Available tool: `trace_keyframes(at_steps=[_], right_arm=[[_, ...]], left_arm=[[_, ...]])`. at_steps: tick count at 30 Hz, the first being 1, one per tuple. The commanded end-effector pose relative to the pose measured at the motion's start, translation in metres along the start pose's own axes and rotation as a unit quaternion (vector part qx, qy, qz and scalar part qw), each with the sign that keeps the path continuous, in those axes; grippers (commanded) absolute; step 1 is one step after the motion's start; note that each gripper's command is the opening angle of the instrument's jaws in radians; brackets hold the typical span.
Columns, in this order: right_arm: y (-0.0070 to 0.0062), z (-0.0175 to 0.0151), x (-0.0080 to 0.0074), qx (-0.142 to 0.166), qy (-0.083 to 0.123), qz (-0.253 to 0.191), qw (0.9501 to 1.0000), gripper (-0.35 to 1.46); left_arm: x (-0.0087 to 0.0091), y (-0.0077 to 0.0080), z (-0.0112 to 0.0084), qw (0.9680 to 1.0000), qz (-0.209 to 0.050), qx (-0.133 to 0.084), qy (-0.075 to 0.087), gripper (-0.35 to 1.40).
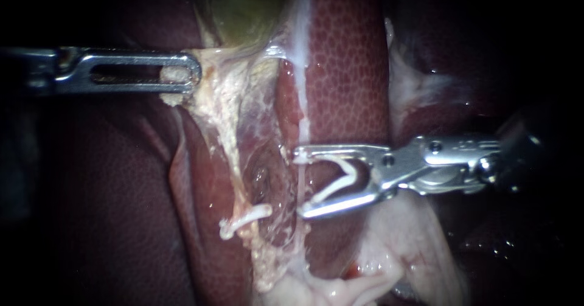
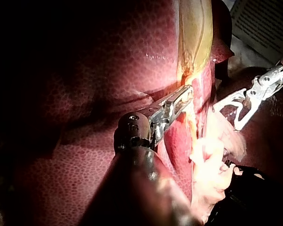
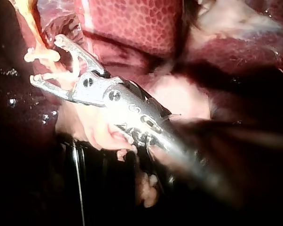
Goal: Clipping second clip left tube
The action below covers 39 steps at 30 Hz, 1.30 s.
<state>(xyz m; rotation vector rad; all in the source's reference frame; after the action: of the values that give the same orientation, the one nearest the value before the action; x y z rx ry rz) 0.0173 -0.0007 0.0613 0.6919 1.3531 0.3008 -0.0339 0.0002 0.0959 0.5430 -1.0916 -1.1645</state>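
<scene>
Pale, V-shaped clip [image 1: 338,183] — not yet around thin tube [image 1: 302,181].

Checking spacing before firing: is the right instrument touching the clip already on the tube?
Apart. The endoscope view shows a strip of tissue between the placed clip and the lower tip of the right instrument.

left instrument [image 1: 191,75] shaft cut off left of set clip [image 1: 246,218] | tissue [image 1: 173,98] in its jaws part hidden | right instrument [image 1: 300,183] shaft lost in dark right of set clip | its loaded clip [image 1: 344,178] too small in left wrist view | gallbladder [image 1: 243,5] cut off above set clip
</scene>
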Motion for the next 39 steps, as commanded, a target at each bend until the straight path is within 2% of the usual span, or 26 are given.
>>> trace_keyframes(at_steps=[1, 6, 10, 21, 33, 39], right_arm=[[0.0002, 0.0006, -0.0004, 0.000, -0.001, 0.003, 1.0000, 0.60], [0.0011, 0.0034, -0.0019, 0.003, -0.001, 0.010, 0.9999, 0.60], [0.0015, 0.0045, -0.0026, 0.004, -0.001, 0.010, 0.9999, 0.60], [0.0020, 0.0062, -0.0028, 0.011, -0.001, 0.017, 0.9998, 0.60], [0.0016, 0.0073, -0.0033, 0.059, -0.002, 0.048, 0.9971, 0.60], [0.0019, 0.0085, -0.0035, 0.070, -0.004, 0.056, 0.9960, 0.60]], left_arm=[[0.0000, 0.0000, 0.0000, 1.0000, 0.000, 0.000, 0.000, -0.35], [0.0000, -0.0002, 0.0000, 1.0000, 0.000, -0.001, 0.000, -0.35], [0.0001, -0.0003, 0.0001, 1.0000, 0.000, -0.001, -0.001, -0.35], [0.0001, -0.0003, 0.0001, 1.0000, 0.000, -0.001, -0.001, -0.35], [0.0001, -0.0004, 0.0002, 1.0000, 0.000, -0.002, -0.001, -0.35], [0.0001, -0.0005, 0.0004, 1.0000, 0.000, -0.002, -0.001, -0.35]])
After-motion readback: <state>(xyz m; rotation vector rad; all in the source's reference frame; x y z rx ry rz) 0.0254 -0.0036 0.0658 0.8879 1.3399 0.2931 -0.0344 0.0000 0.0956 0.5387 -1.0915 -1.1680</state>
